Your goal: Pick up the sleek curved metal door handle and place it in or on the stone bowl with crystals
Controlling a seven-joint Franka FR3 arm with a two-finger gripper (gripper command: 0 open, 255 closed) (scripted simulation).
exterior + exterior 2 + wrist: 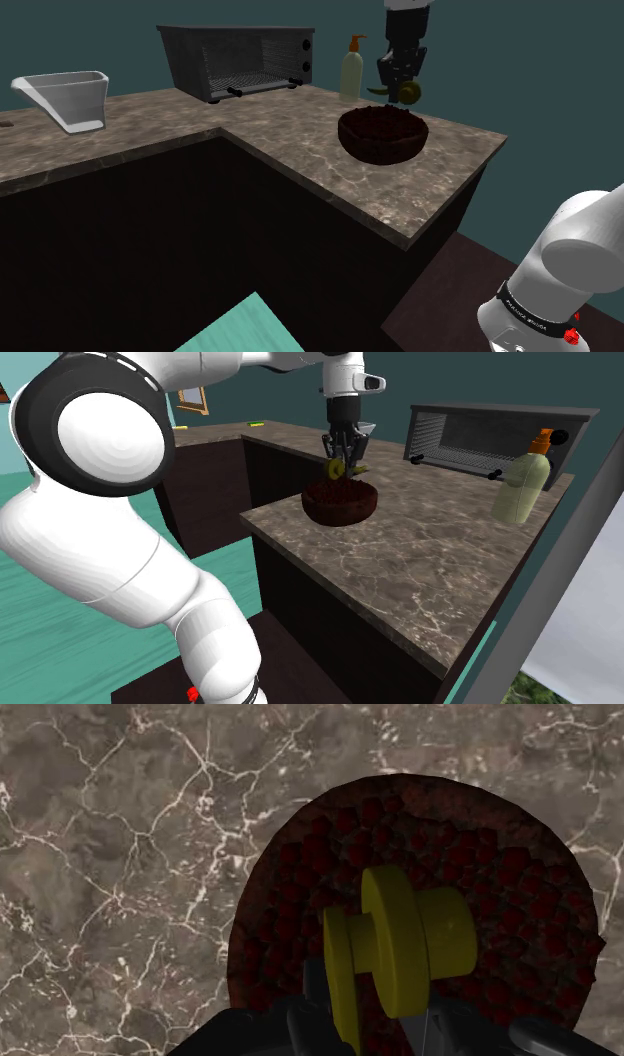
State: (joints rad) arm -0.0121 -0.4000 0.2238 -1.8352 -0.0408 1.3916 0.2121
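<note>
**Q:** How is the arm posed?

**A:** The white arm (90, 552) looms large in the foreground of the second exterior view. It reaches out over a brown marbled counter (300, 160). Its last link points straight down, so the black gripper (402, 88) hangs vertically above the counter.

**Q:** What is the hand doing?

**A:** Its fingers (300, 1034) are drawn in narrowly and clasp the door handle (395, 949). The handle is drawn yellow, with flat round discs on a short, thick stub. It sits between the fingertips and is lifted off every surface.

**Q:** Where is that in relation to the bowl?

**A:** It is directly over the bowl (383, 135). The bowl is dark reddish-brown and round, and small dark red crystals line its inside. In the wrist view the handle lies across the bowl's interior, with the rim curving around it. In the shoulder view the handle hangs just above the rim and does not touch it. The bowl rests on the counter near the corner at the shoulder view's right.

**Q:** What else is on the counter?

**A:** A grey toaster oven (240, 58) stands at the back against a teal wall. A pale soap bottle (350, 72) with an orange pump stands between the oven and the gripper. A white measuring jug (65, 98) sits well apart at the shoulder view's left. The counter is L-shaped and has dark cabinet fronts beneath it.
</note>
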